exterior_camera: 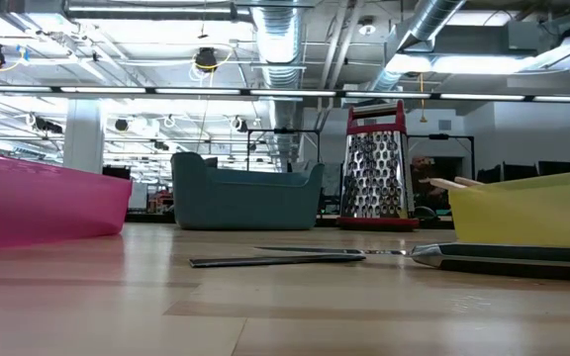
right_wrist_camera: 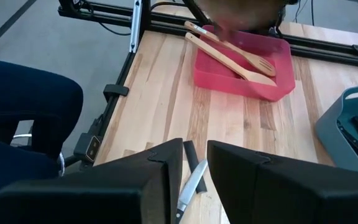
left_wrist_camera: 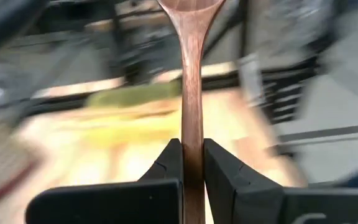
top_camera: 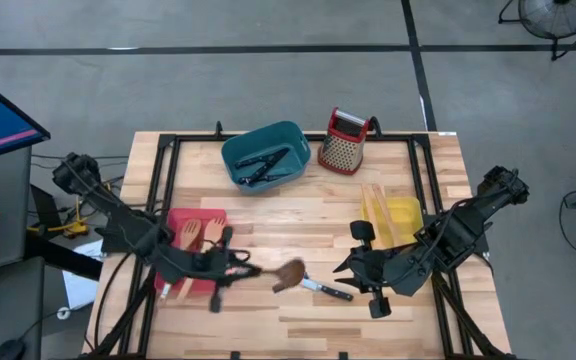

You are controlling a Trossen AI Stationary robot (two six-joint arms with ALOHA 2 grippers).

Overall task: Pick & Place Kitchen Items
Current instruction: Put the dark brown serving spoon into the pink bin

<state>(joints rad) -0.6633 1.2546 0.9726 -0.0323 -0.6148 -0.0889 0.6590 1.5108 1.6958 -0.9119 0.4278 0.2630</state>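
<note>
Your left gripper (top_camera: 243, 269) is clamped on the handle of the dark wooden spoon (top_camera: 286, 275), and you can see it plainly from the left wrist, where the two fingers (left_wrist_camera: 166, 168) pinch the brown handle (left_wrist_camera: 191, 124) between them. From above, the spoon sticks out toward the middle of the table, its bowl sitting just beside the black-handled knife (top_camera: 325, 290) (touching or hovering over it, I cannot tell which).

Your right gripper (top_camera: 358, 268) hangs over the table near that same knife, its fingers (right_wrist_camera: 160, 165) parted with a narrow gap and nothing between them. Through that gap the right wrist camera shows you the knife (right_wrist_camera: 191, 180) lying flat on the wood below.

Your red bin (top_camera: 181, 222) sits by the left arm with pale wooden utensils in it, a wooden fork (right_wrist_camera: 244, 57) among them, resting across its floor. The teal bin (top_camera: 268, 140) at the far side holds black-handled pieces (top_camera: 263, 166). The yellow bin (top_camera: 403, 212) lies under your right arm with pale wooden handles (top_camera: 376, 205) poking over its far rim. The box grater (top_camera: 345, 140) stands upright beside the teal bin. At table height, the knife (exterior_camera: 295, 258) stretches flat across the boards.
</note>
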